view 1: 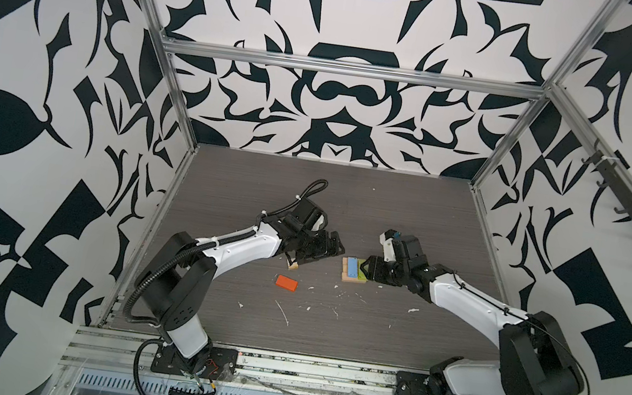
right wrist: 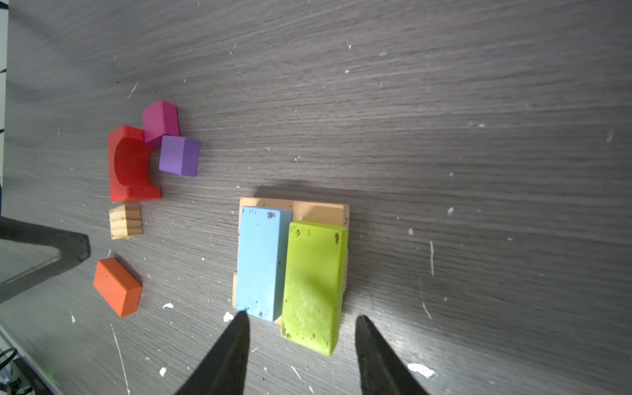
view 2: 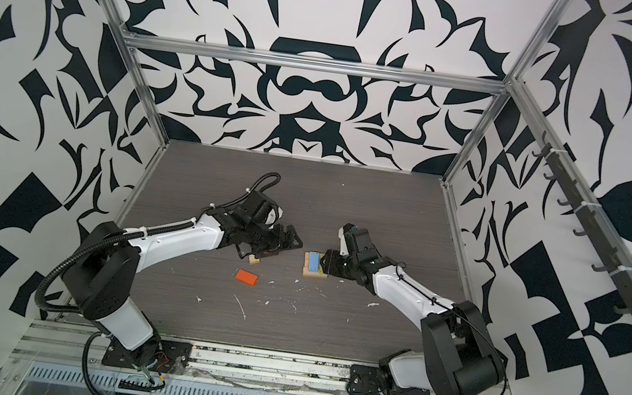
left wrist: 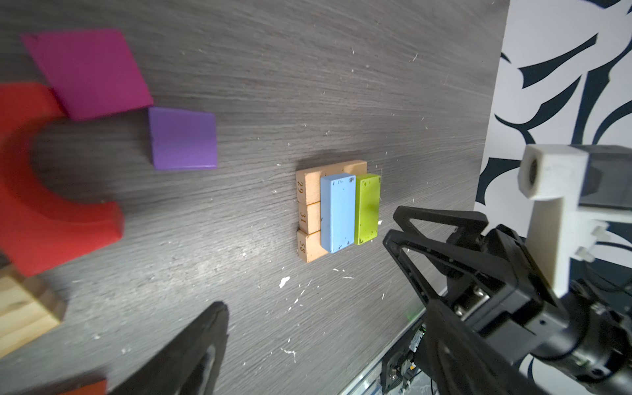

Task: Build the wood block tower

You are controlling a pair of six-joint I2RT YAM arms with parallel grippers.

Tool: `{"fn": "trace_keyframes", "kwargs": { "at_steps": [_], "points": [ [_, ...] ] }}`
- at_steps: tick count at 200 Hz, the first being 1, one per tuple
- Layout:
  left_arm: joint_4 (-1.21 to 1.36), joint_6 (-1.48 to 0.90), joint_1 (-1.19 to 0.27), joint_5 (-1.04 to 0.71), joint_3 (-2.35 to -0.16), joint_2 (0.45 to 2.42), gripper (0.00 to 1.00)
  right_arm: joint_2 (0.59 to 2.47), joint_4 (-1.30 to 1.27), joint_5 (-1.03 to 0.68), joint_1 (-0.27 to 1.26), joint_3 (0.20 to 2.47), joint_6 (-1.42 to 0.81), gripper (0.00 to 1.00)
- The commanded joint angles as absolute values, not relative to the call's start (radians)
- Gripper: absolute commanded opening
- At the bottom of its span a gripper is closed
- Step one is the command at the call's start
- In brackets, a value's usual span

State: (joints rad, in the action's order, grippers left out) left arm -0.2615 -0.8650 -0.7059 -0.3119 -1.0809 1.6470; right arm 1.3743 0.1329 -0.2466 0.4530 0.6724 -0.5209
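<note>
I'm looking at a dark grey wood-grain tabletop (view 1: 304,205), flecked with white scraps (view 1: 283,313) toward its front edge. Near the middle, 3 tan planks (left wrist: 309,191) lie flat on it side by side, touching, stamped 29, 31 and 58. Left of them sits a red arch (right wrist: 131,167) lying flat, a magenta block (right wrist: 160,119) against it, and a purple block (right wrist: 179,155) against the magenta one. A tan cube (right wrist: 125,221) is just beside the arch, and an orange block (view 1: 286,282) lies apart, nearer the front.

Counter (right wrist: 444,136): dark grey wood grain, flecked white. Walls (view 1: 351,23): white with bold black leaf-like figures. Blue block (right wrist: 261,263) and lime block (right wrist: 313,287), both dark-speckled; tan planks (right wrist: 321,212); orange block (right wrist: 118,287); red arch (right wrist: 119,178); magenta block (right wrist: 160,119); purple block (right wrist: 179,155); tan cube (right wrist: 125,221), apparently grain-striped.
</note>
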Motion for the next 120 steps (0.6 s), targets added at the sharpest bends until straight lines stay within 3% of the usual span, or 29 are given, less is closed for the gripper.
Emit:
{"fn": "trace_keyframes", "kwargs": {
  "at_steps": [1,120],
  "points": [
    [-0.247,-0.876,-0.718,-0.318,-1.119,1.666,0.92,1.375,0.135,-0.271,0.449,0.712,-0.511,0.57],
    [-0.035,-0.999,-0.730,-0.427,-1.075,1.775,0.92,1.425,0.109,-0.268,0.448,0.747,-0.528,0.56]
  ]
}}
